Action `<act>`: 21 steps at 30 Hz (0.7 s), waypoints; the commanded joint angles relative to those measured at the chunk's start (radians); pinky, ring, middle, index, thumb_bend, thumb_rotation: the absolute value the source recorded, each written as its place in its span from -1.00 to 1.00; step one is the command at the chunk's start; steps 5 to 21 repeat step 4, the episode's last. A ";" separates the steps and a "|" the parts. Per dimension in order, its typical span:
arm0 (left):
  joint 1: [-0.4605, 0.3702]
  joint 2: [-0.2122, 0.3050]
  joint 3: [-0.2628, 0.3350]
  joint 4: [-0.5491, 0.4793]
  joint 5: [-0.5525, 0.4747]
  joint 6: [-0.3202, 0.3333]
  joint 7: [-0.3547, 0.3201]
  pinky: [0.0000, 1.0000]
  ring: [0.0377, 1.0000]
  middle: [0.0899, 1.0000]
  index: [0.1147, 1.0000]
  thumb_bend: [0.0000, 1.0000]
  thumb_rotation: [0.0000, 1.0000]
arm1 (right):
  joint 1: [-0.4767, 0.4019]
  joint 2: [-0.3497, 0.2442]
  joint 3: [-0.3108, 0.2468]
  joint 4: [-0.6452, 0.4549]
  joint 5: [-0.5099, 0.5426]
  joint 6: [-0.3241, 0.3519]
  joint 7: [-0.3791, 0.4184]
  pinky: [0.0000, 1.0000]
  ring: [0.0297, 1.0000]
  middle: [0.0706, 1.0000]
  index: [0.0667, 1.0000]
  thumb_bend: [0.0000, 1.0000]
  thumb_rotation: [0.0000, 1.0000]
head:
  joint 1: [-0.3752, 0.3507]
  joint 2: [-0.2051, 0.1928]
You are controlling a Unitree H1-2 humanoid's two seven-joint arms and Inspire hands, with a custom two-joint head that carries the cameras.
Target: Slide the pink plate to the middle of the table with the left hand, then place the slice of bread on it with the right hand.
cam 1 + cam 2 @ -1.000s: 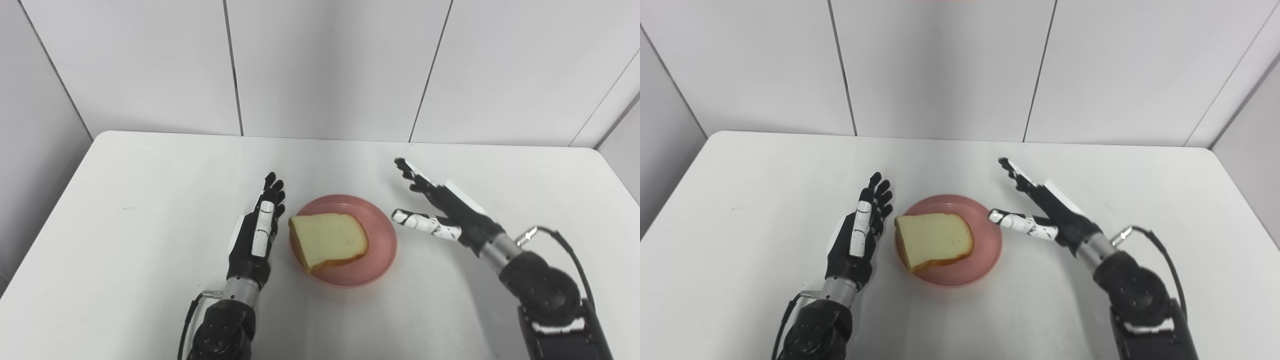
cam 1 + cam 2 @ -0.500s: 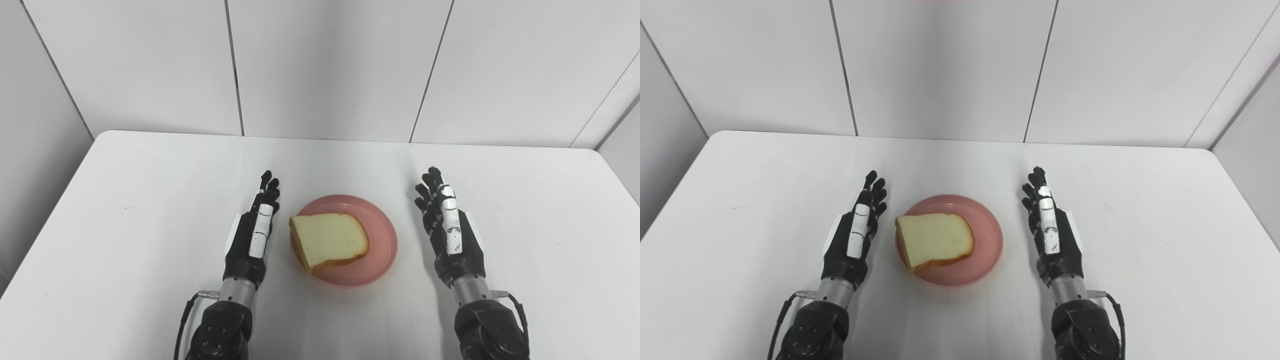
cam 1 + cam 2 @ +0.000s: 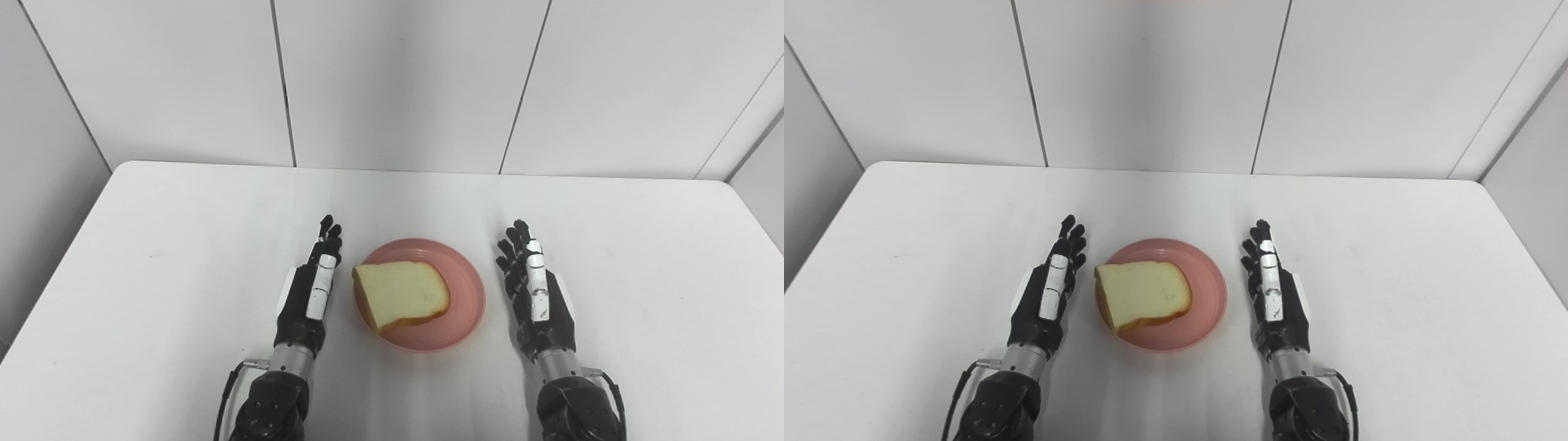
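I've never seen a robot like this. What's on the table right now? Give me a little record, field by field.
table: white table, seen from above
plate: pink plate near the middle of the table
bread: slice of bread lying on the plate, toward its left side
left robot hand: left robot hand open, fingers straight, just left of the plate, holding nothing
right robot hand: right robot hand open, just right of the plate, holding nothing
task state: bread already on the plate
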 commanded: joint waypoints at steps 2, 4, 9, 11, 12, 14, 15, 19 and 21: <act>-0.030 -0.010 -0.002 -0.008 -0.009 -0.035 -0.009 1.00 1.00 1.00 1.00 0.66 1.00 | -0.036 -0.012 -0.009 -0.017 0.022 -0.048 -0.010 1.00 1.00 1.00 1.00 0.54 0.92 | 0.003 -0.002; -0.029 -0.014 0.001 -0.002 -0.011 -0.043 -0.005 1.00 1.00 1.00 1.00 0.66 1.00 | -0.039 -0.016 -0.009 -0.017 0.020 -0.046 -0.017 1.00 1.00 1.00 1.00 0.53 0.92 | 0.003 -0.002; -0.029 -0.014 0.001 -0.002 -0.011 -0.043 -0.005 1.00 1.00 1.00 1.00 0.66 1.00 | -0.039 -0.016 -0.009 -0.017 0.020 -0.046 -0.017 1.00 1.00 1.00 1.00 0.53 0.92 | 0.003 -0.002; -0.029 -0.014 0.001 -0.002 -0.011 -0.043 -0.005 1.00 1.00 1.00 1.00 0.66 1.00 | -0.039 -0.016 -0.009 -0.017 0.020 -0.046 -0.017 1.00 1.00 1.00 1.00 0.53 0.92 | 0.003 -0.002; -0.029 -0.014 0.001 -0.002 -0.011 -0.043 -0.005 1.00 1.00 1.00 1.00 0.66 1.00 | -0.039 -0.016 -0.009 -0.017 0.020 -0.046 -0.017 1.00 1.00 1.00 1.00 0.53 0.92 | 0.003 -0.002; -0.029 -0.014 0.001 -0.002 -0.011 -0.043 -0.005 1.00 1.00 1.00 1.00 0.66 1.00 | -0.039 -0.016 -0.009 -0.017 0.020 -0.046 -0.017 1.00 1.00 1.00 1.00 0.53 0.92 | 0.003 -0.002; -0.029 -0.014 0.001 -0.002 -0.011 -0.043 -0.005 1.00 1.00 1.00 1.00 0.66 1.00 | -0.039 -0.016 -0.009 -0.017 0.020 -0.046 -0.017 1.00 1.00 1.00 1.00 0.53 0.92 | 0.003 -0.002; -0.029 -0.014 0.001 -0.002 -0.011 -0.043 -0.005 1.00 1.00 1.00 1.00 0.66 1.00 | -0.039 -0.016 -0.009 -0.017 0.020 -0.046 -0.017 1.00 1.00 1.00 1.00 0.53 0.92 | 0.003 -0.002; -0.029 -0.014 0.001 -0.002 -0.011 -0.043 -0.005 1.00 1.00 1.00 1.00 0.66 1.00 | -0.039 -0.016 -0.009 -0.017 0.020 -0.046 -0.017 1.00 1.00 1.00 1.00 0.53 0.92 | 0.003 -0.002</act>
